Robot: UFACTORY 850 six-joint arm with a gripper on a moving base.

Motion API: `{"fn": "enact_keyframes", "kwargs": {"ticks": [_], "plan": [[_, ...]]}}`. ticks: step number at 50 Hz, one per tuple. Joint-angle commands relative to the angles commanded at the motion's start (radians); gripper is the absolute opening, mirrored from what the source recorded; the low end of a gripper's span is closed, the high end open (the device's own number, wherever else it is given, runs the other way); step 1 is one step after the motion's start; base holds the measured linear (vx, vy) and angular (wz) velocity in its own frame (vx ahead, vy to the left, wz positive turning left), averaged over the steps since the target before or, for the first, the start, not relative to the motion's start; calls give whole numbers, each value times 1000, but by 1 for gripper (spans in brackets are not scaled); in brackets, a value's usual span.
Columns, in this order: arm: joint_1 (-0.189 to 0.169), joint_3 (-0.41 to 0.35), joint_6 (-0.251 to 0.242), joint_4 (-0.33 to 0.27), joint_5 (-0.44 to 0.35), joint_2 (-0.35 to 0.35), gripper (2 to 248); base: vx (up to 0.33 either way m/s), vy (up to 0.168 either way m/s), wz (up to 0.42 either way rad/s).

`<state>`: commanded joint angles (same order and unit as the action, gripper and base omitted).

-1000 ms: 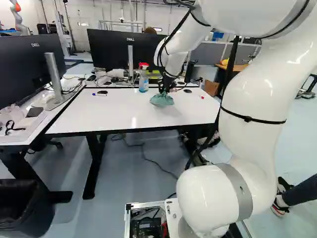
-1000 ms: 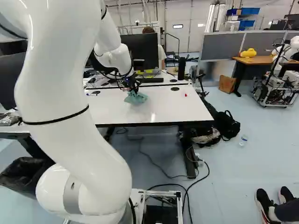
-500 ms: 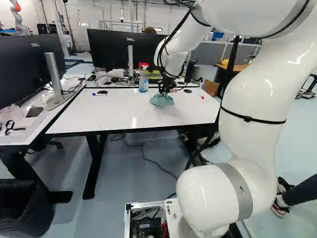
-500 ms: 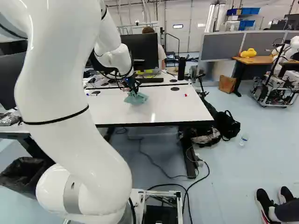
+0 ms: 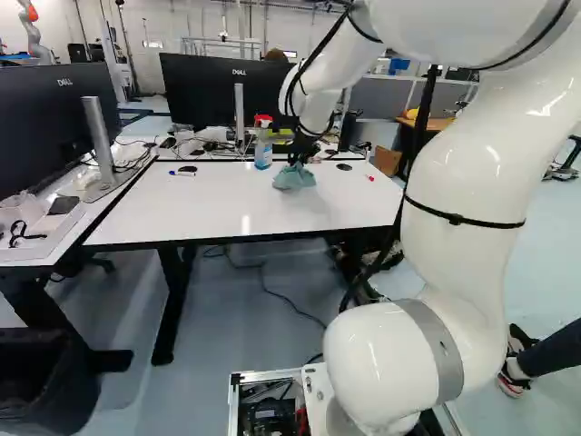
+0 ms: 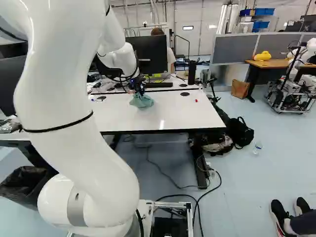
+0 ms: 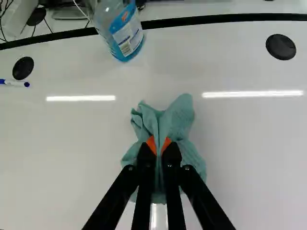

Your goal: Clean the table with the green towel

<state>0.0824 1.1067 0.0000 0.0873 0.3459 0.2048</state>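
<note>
- The green towel (image 7: 178, 116) is in hand: the gripper (image 7: 159, 145) has its two fingers closed together on a bunched fold, cloth pinched between the orange pads.
- The towel sits at or just above the white tabletop (image 7: 249, 153), nearer the robot than the spray bottle (image 7: 125, 40); whether it presses on the surface, I cannot tell.
- Picking up the cloth is done. How much has been wiped, the pictures do not show.
- Wiping, or the rest of it, is likely left, then probably letting go of the towel.
- The blue marker (image 7: 13, 83) and spray bottle stand on the table, so strokes that way need care.
</note>
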Motion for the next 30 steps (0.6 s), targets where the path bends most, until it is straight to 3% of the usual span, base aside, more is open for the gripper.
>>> {"fn": "enact_keyframes", "kwargs": {"ticks": [30], "plan": [[73,128,0,0,0,59,29,0,0,0]]}}
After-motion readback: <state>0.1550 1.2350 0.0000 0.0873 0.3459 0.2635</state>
